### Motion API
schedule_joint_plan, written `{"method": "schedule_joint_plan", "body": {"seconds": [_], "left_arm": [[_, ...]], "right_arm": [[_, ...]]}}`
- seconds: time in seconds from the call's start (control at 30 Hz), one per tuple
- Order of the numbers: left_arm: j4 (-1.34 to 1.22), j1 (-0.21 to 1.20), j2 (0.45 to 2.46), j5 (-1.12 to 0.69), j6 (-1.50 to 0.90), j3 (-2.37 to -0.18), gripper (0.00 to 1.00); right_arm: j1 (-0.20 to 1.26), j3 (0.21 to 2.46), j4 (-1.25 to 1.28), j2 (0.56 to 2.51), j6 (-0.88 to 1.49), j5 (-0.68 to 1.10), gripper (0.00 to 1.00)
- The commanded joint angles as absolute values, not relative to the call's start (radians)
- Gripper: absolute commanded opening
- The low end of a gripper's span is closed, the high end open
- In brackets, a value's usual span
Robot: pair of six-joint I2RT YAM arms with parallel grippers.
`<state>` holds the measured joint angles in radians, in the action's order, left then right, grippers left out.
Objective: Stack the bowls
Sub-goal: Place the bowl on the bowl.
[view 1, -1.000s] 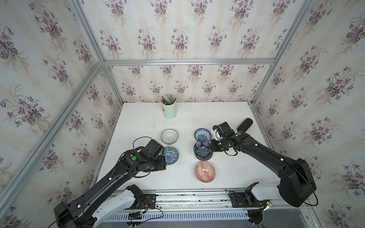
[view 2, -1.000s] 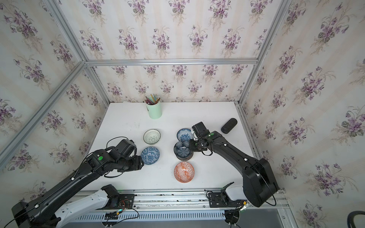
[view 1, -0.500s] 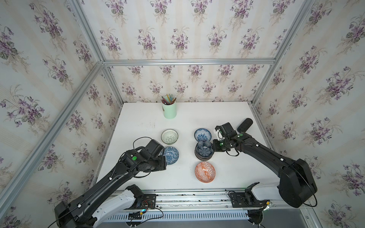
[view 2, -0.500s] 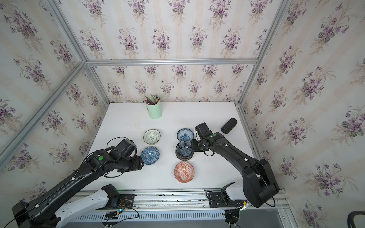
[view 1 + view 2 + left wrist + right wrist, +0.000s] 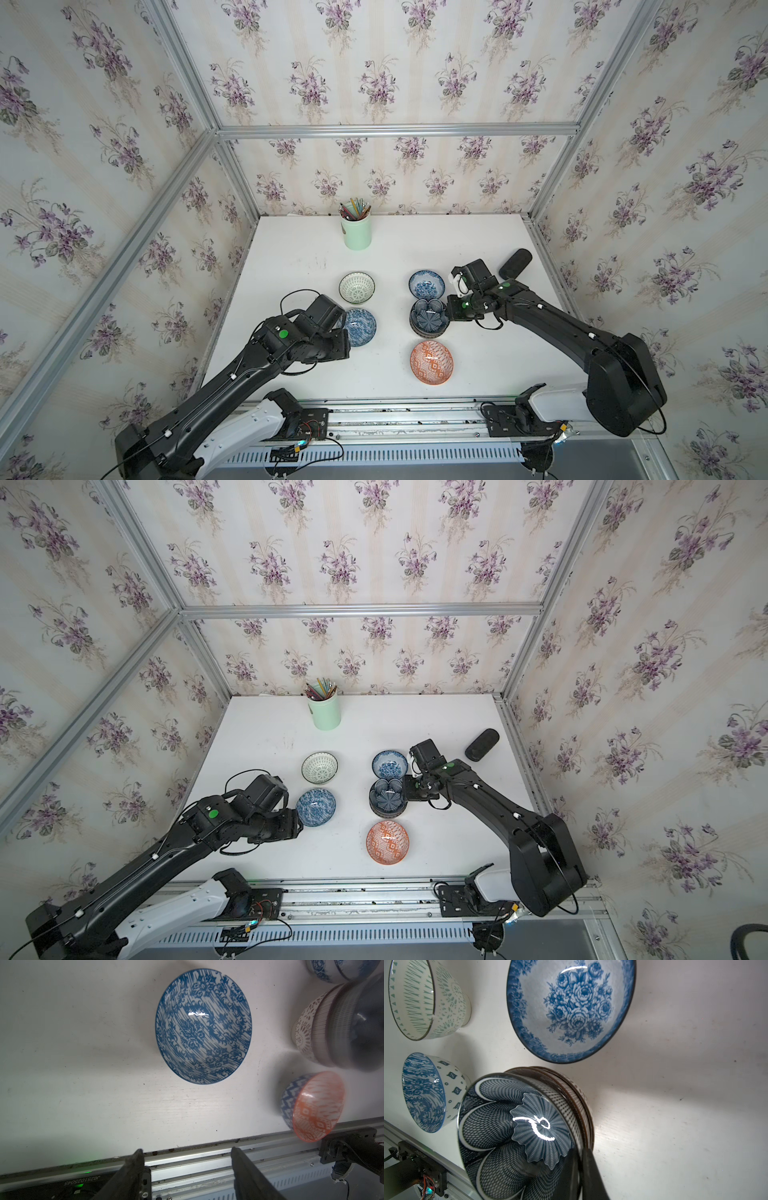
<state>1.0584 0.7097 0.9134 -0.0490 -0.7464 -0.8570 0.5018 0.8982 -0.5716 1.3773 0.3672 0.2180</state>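
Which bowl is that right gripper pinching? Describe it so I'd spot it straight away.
On the white table, find the short stack of bowls between the blue rose bowl and the orange bowl. Its top bowl, rim pinched by the shut right gripper, is the one. Alone among its neighbours it is dark inside, with white-edged petals around a pale ruffled centre.
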Motion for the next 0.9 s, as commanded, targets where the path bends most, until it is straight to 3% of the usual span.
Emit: {"method": "schedule_joint_plan", "body": {"seconds": [0.0, 0.53, 0.87], "left_arm": [[1.054, 0.709, 0.912, -0.049, -0.753, -0.854, 0.68], [1.042, 0.709, 0.92, -0.054, -0.754, -0.848, 0.68], [1.042, 0.709, 0.922, -0.058, -0.754, -0.844, 0.68]], "right_arm": [[0.503, 0.897, -0.541, 1.377, 0.367, 0.232, 0.0], [0.503, 0.891, -0.537, 1.393, 0.364, 0.237, 0.0], [0.506, 0.891, -0.539, 1.394, 0.363, 0.247, 0.07]]}}
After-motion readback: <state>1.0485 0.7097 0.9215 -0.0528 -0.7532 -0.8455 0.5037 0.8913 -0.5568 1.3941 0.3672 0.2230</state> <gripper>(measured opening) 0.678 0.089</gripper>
